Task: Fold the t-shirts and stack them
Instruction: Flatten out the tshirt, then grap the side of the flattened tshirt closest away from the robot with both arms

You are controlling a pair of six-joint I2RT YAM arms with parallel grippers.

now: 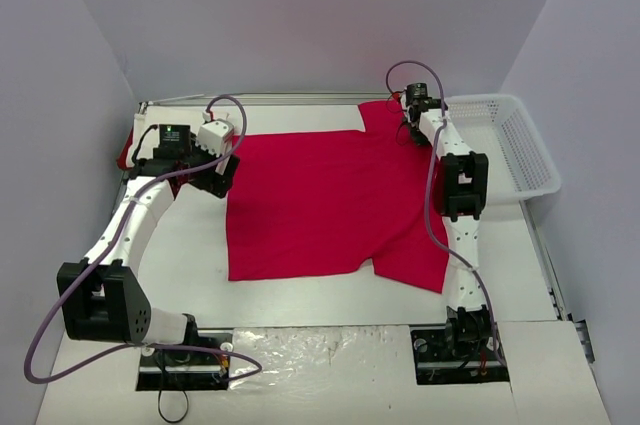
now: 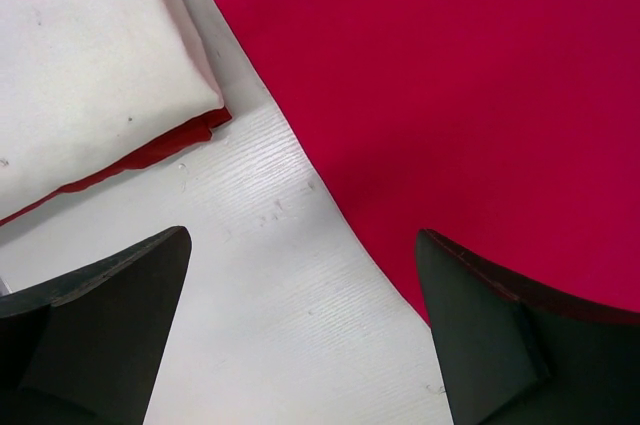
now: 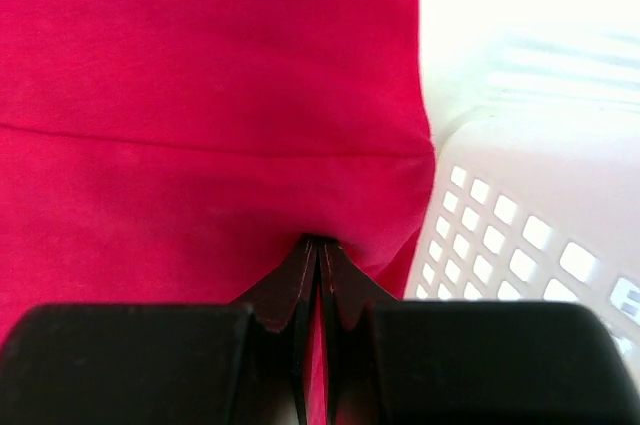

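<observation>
A bright red t-shirt (image 1: 320,200) lies spread flat on the white table. My right gripper (image 1: 412,113) is shut on the cloth at its far right corner, next to the basket; in the right wrist view the red t-shirt (image 3: 200,95) is pinched between the closed fingertips (image 3: 320,245). My left gripper (image 1: 222,173) is open at the shirt's far left edge. In the left wrist view its gripper (image 2: 300,275) hangs over bare table with the red shirt's edge (image 2: 450,95) by the right finger. A folded white t-shirt (image 2: 80,55) lies on a folded red one (image 2: 150,155) at the far left.
A white plastic lattice basket (image 1: 510,145) stands at the right, touching the shirt's corner, and shows in the right wrist view (image 3: 520,235). The folded stack (image 1: 128,150) lies at the table's far left edge, partly hidden by the left arm. Walls enclose the table.
</observation>
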